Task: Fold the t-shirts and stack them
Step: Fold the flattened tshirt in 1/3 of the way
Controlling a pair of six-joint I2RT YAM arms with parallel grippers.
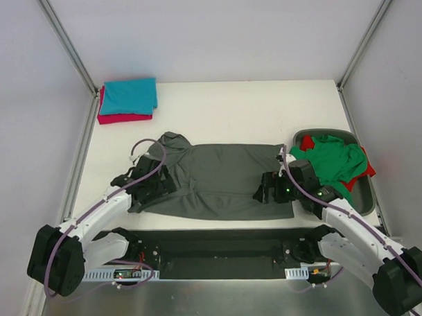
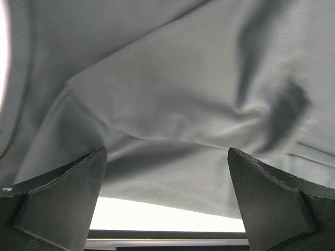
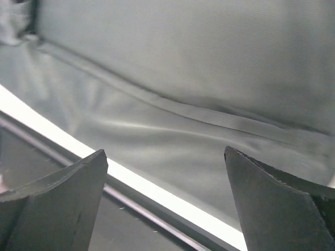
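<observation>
We are on the dark grey t-shirt (image 1: 219, 182), spread lengthwise along the near edge of the tabletop (image 1: 230, 109) at about the middle. The left hand (image 1: 155, 185) is over its left end, fingers wide apart with nothing between them. The right hand (image 1: 269, 190) is over its right end, just as wide and just as empty. Neither hand holds any cloth.

At the far left corner sit two folded shirts, the teal shirt (image 1: 129, 96) on top of the crimson-pink shirt (image 1: 123, 119), so we judge the stack is begun and this grey one is third in line. The green shirt (image 1: 332, 161) lies bunched in the tub (image 1: 365, 202) at the right edge, with the red shirt (image 1: 368, 170) peeking out under it. Both are yet to be folded.

By our reading, the step in hand is a further fold of the grey shirt. Next, each hand has to drop onto the near edge of the cloth, pinch a single layer, and both must lift together and carry that edge toward the far side, so the fold lands straight.

The left wrist view shows wrinkles and a raised fold right by the fingers, so a clean pinch there may take care. The right wrist view shows the edge of a folded-over layer running across.

We cannot make out which lump at the shirt's far left is sleeve and which is collar. The arms cover both ends of the shirt from above, and most of the red shirt is buried.
</observation>
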